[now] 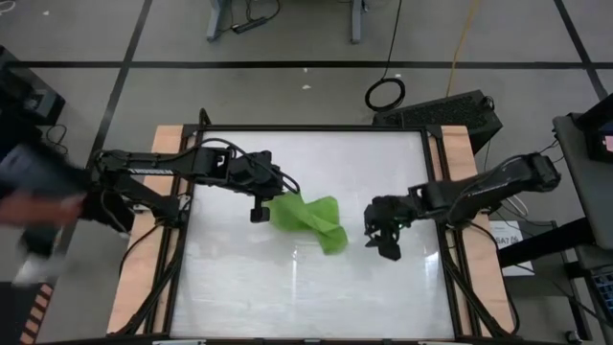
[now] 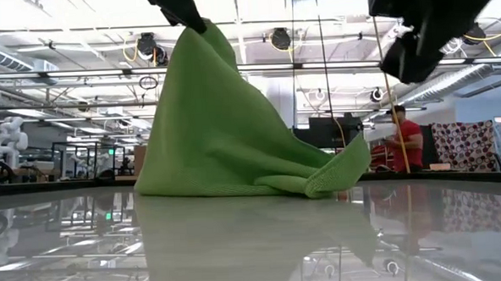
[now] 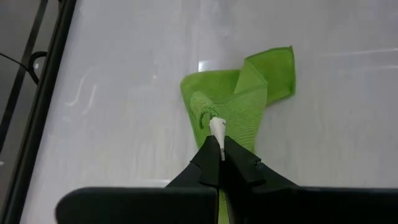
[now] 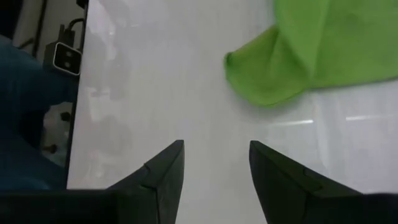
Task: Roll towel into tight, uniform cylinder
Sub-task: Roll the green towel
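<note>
The lime-green towel (image 1: 308, 219) is near the middle of the white table. One part is raised under my left gripper (image 1: 261, 213), which is shut on it. The lower part lies crumpled on the table (image 2: 261, 181), with a folded corner (image 2: 341, 172) toward the right. My right gripper (image 1: 385, 241) is open and empty, above the table to the right of the towel. In the right wrist view its fingers (image 4: 163, 174) stand apart over bare table, with the towel (image 4: 311, 50) beyond them. My left gripper pinches the towel's raised edge, where a small white tag (image 3: 218, 129) sticks out between the shut fingertips. The fingers come from above, pointing down. The towel hangs below them like a tent (image 2: 206, 100), its lower part resting on the table.
The table's dark frame (image 1: 436, 172) and wooden side strips (image 1: 144, 249) border the white surface. A person in red (image 2: 403, 142) sits in the room behind. A blurred person shows at the left edge of the high view (image 1: 29, 211).
</note>
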`<act>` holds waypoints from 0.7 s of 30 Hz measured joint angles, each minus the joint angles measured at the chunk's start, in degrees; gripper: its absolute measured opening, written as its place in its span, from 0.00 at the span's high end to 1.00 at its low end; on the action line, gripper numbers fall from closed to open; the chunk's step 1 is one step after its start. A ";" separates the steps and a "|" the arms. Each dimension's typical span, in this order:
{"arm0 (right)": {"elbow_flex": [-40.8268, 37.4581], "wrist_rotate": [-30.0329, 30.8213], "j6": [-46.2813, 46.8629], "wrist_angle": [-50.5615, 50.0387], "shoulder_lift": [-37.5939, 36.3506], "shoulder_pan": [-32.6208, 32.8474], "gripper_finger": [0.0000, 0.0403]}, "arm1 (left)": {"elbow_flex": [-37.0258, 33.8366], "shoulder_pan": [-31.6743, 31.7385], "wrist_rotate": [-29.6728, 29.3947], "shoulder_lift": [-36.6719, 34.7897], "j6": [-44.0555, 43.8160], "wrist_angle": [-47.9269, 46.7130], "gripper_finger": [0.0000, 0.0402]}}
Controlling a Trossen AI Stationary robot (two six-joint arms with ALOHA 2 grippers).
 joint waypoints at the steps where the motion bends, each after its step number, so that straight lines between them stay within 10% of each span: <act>1: -1.23 0.78 0.99 2.19 0.00 0.82 0.58 | 0.00 0.00 0.00 0.00 -0.02 0.00 0.99; 11: -12.81 6.77 9.22 26.15 0.00 4.57 0.58 | 0.00 0.00 0.00 0.00 -0.20 0.07 0.99; 21: -15.04 8.69 9.22 27.86 0.00 4.57 0.58 | 0.00 0.00 0.00 0.00 -0.17 0.04 0.99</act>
